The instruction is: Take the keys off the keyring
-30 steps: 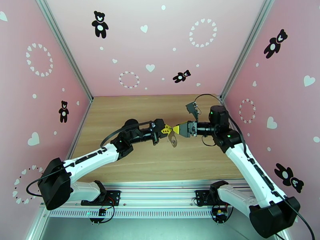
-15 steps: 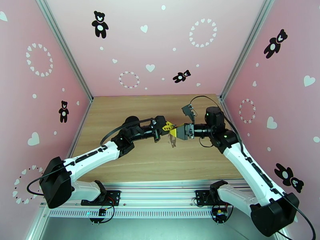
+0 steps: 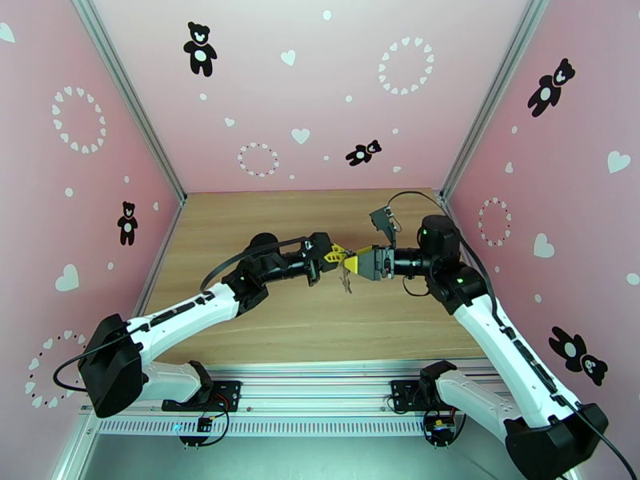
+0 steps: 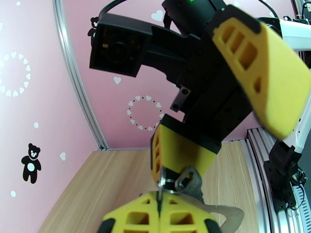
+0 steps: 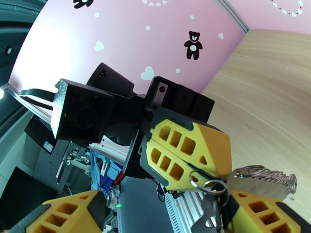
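My left gripper (image 3: 342,254) is shut on the thin wire keyring (image 5: 205,185), held above the middle of the table. The ring's edge (image 4: 160,186) sticks out between the left fingers (image 4: 171,219). Grey keys (image 5: 250,186) hang from the ring, with a silvery coiled bit (image 5: 280,179) beside them; from above the keys (image 3: 346,282) dangle below the two fingertips. My right gripper (image 3: 353,263) faces the left one, open, its jaws on either side of the keys. One right finger (image 4: 179,149) stands just behind a key head (image 4: 189,180); the other (image 4: 268,74) is far off.
The wooden table (image 3: 304,326) is walled in by pink panels at the back and both sides. A metal rail (image 3: 320,394) with both arm bases runs along the near edge. The two arms meet tip to tip at mid-table.
The right arm has edged back a little from the left gripper, and its jaws have narrowed somewhat around the hanging keys. The left gripper has stayed shut on the ring.
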{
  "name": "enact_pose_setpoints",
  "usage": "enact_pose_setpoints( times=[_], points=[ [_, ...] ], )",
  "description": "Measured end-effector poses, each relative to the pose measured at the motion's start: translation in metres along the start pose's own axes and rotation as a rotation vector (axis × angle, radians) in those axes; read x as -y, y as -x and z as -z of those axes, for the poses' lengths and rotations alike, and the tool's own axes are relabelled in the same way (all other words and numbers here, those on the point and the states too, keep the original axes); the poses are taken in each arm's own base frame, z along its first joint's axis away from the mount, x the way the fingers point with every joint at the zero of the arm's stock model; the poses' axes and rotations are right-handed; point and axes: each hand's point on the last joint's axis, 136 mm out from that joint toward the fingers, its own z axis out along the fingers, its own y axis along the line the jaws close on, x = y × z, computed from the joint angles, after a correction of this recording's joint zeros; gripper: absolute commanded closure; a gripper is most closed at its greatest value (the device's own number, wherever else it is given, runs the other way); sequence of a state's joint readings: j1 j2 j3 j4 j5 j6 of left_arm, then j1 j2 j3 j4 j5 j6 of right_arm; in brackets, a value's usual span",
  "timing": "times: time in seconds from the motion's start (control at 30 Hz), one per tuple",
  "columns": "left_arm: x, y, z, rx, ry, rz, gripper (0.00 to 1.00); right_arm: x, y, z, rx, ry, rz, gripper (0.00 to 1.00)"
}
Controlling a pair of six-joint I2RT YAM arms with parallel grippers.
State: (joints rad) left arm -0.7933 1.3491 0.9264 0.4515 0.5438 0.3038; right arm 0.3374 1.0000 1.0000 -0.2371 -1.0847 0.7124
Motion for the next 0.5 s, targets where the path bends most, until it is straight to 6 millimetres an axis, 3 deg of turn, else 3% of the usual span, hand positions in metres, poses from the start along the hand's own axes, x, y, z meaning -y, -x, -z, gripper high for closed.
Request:
enact_pose_setpoints(
  times=[0.5],
  points=[
    [0.0016,-0.0030,0.0016,-0.017,-0.004,0.007,1.00,0.0029,0.0042,0.0035,0.033,-0.039,-0.004,0.59]
  ],
)
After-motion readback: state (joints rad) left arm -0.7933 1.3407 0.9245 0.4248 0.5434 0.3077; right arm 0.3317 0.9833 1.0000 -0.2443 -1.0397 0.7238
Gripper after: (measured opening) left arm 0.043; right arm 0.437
